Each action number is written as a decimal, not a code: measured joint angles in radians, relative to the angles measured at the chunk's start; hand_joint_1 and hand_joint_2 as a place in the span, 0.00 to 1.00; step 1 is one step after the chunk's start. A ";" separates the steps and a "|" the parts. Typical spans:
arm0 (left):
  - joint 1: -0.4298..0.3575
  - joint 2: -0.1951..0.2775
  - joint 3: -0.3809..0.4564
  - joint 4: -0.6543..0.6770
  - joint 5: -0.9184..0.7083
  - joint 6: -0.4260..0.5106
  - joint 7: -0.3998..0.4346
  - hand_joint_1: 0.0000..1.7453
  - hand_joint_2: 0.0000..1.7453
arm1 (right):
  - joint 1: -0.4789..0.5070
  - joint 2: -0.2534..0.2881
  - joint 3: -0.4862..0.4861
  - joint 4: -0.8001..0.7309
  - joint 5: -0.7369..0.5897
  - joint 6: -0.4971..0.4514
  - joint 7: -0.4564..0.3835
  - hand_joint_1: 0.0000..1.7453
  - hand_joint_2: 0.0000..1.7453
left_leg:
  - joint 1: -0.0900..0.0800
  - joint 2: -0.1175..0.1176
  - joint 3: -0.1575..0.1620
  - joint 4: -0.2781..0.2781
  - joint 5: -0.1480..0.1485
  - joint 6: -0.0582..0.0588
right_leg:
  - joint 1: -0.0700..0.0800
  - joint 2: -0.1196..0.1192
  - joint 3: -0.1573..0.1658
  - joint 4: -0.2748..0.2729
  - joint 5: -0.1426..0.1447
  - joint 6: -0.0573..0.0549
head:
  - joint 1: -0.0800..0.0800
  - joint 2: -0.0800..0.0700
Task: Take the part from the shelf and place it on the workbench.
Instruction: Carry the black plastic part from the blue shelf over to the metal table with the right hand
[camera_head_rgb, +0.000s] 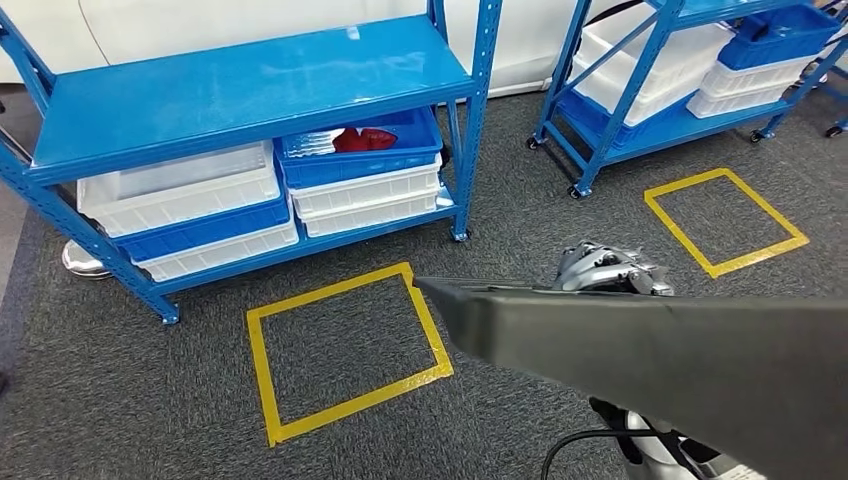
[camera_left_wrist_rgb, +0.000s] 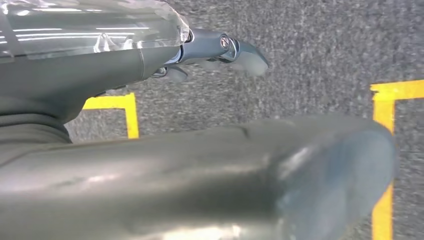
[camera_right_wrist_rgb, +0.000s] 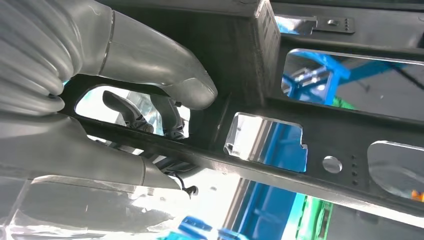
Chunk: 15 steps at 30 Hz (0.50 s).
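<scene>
The right hand (camera_right_wrist_rgb: 125, 100) grips a flat dark-grey part with cut-out windows (camera_head_rgb: 660, 350), fingers through one opening. The left hand (camera_left_wrist_rgb: 220, 50) holds nothing, fingers loosely extended above grey carpet (camera_head_rgb: 120, 400).

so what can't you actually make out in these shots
- Head view: the dark part runs off the right edge, covering the floor and most of the right robot hand.
- Left wrist view: the left robot hand's fingers blurred; grip unclear.
- Head view: red items in the blue bin, too small.
</scene>
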 joint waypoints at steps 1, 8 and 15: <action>-0.002 -0.004 0.000 0.000 0.000 0.000 -0.003 0.00 0.00 | -0.006 0.000 0.001 0.000 0.001 0.002 0.000 1.00 1.00 | 0.001 0.011 -0.001 -0.005 0.006 0.007 | 0.001 -0.024 -0.013 0.026 -0.019 0.004 | 0.000 0.000; 0.001 -0.020 0.001 0.000 -0.023 -0.022 -0.007 0.00 0.00 | -0.021 0.001 0.003 -0.007 0.039 -0.015 0.001 1.00 1.00 | -0.006 0.096 -0.008 -0.008 0.011 0.013 | -0.004 -0.114 -0.059 0.179 -0.079 0.015 | 0.000 0.000; -0.008 -0.039 0.000 0.000 -0.019 -0.020 0.011 0.00 0.00 | -0.030 0.001 0.004 -0.018 0.039 0.000 0.008 1.00 1.00 | -0.015 0.136 -0.006 0.004 -0.006 -0.019 | 0.010 -0.145 0.037 -0.023 -0.019 -0.029 | 0.000 0.000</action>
